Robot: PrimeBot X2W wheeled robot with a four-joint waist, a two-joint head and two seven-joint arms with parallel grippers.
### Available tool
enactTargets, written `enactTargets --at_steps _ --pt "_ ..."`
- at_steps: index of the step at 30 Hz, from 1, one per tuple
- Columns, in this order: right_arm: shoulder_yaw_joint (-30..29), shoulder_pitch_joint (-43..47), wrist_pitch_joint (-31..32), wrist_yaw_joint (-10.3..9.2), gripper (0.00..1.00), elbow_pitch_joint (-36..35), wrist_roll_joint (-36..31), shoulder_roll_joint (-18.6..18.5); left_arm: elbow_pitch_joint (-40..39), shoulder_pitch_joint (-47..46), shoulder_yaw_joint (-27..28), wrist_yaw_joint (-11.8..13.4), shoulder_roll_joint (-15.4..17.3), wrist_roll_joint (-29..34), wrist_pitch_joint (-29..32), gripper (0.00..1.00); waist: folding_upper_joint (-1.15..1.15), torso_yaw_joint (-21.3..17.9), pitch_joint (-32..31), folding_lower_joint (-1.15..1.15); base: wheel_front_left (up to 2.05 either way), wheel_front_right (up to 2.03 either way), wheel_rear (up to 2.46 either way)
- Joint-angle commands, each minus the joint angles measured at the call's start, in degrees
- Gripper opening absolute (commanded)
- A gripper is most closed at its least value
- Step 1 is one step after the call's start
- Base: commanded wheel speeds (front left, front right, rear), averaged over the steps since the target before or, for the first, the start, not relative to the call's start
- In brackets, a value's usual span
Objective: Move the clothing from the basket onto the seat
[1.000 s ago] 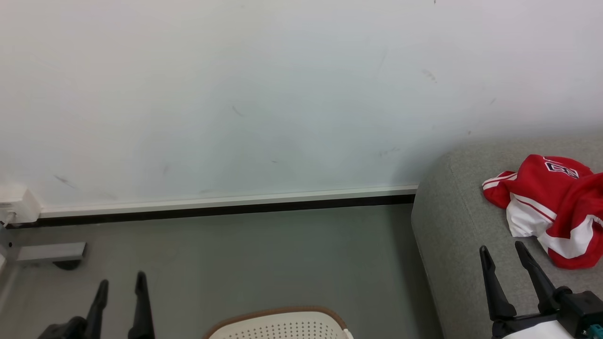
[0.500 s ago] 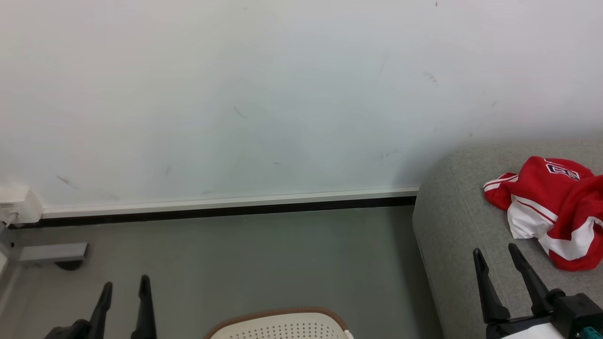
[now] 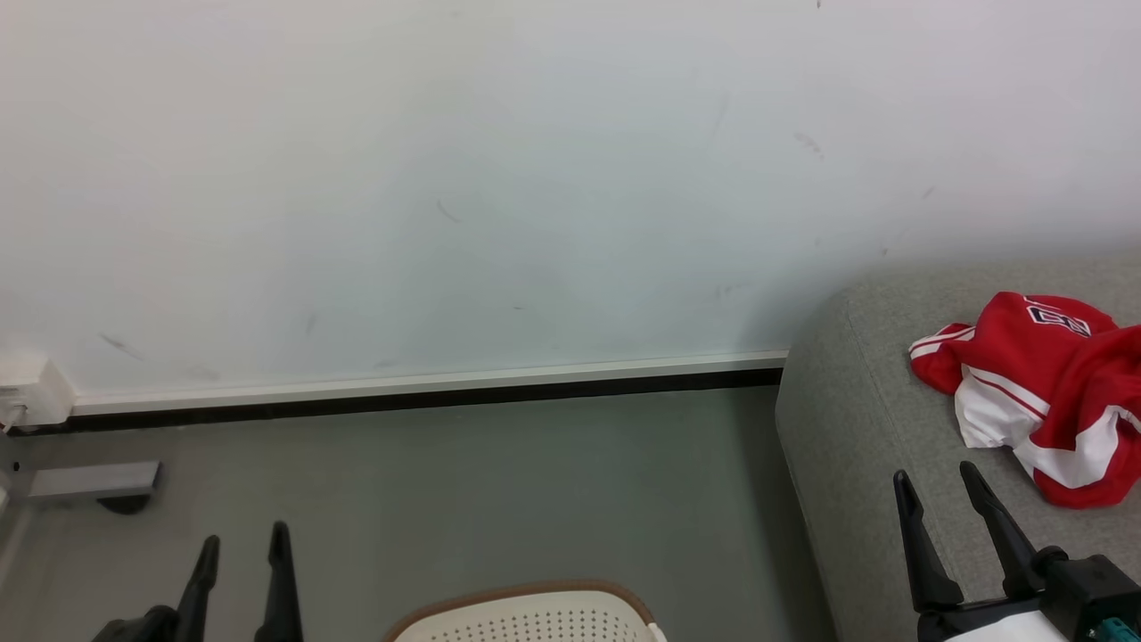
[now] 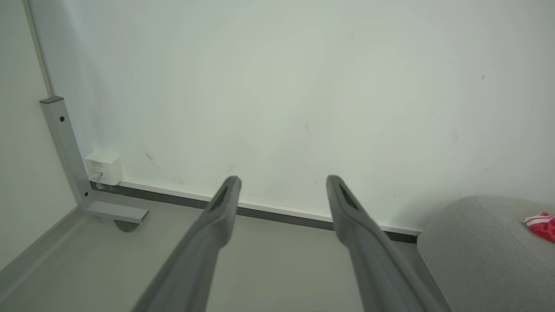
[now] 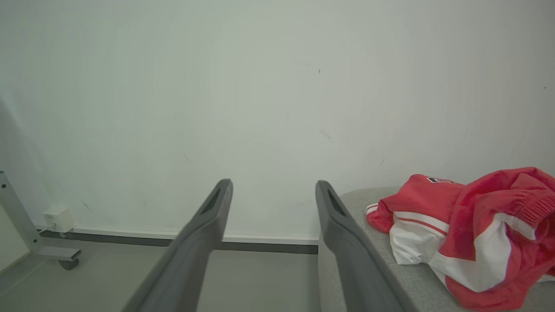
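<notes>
The light-grey fabric-upholstered sofa (image 3: 847, 419) carries a crumpled red-and-white sports garment (image 3: 1034, 383) near its rounded end. The grey floor (image 3: 490, 481) bears a cream-white perforated plastic basket (image 3: 526, 624), brown-rimmed.

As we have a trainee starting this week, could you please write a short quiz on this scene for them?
1. Fill in: the left claw and the right claw both stand ____.
2. Which is nearer the seat? A) left claw B) right claw
3. True or false: the clothing lies on the seat.
Key: 1 open; 2 B; 3 true.
</notes>
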Motion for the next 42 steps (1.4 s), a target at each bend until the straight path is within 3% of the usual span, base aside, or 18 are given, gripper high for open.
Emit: enactTargets --at_steps 1,11,12,16,42 --pt "-0.1 -0.6 -0.2 -0.13 1.00 0.2 0.3 -0.1 0.1 -0.5 0.2 -0.3 0.0 0.8 0.0 1.00 0.00 0.0 0.0 0.00 0.00 0.00 0.00" --pt "-0.1 -0.6 -0.2 -0.13 1.00 0.4 0.4 -0.1 1.6 -1.0 1.9 -1.9 -0.9 1.0 0.0 1.00 0.00 -0.1 -0.1 0.00 0.00 0.00 0.00" --pt "0.0 0.0 0.0 0.01 0.00 0.4 0.2 0.1 1.7 -0.5 1.8 -1.9 -0.8 1.0 0.0 0.00 0.00 -0.1 -0.1 0.00 0.00 0.00 0.00" --pt "0.0 1.2 0.5 0.01 0.00 1.9 0.8 0.7 3.5 0.3 1.8 -2.0 -1.3 0.4 0.4 0.00 0.00 -0.1 -0.1 0.00 0.00 0.00 0.00" --pt "-4.5 0.1 7.4 -0.02 0.00 1.2 24.9 2.0 2.8 -2.3 2.4 -3.8 -2.1 -24.3 7.2 0.00 0.00 0.3 0.5 0.00 0.00 0.00 0.00"
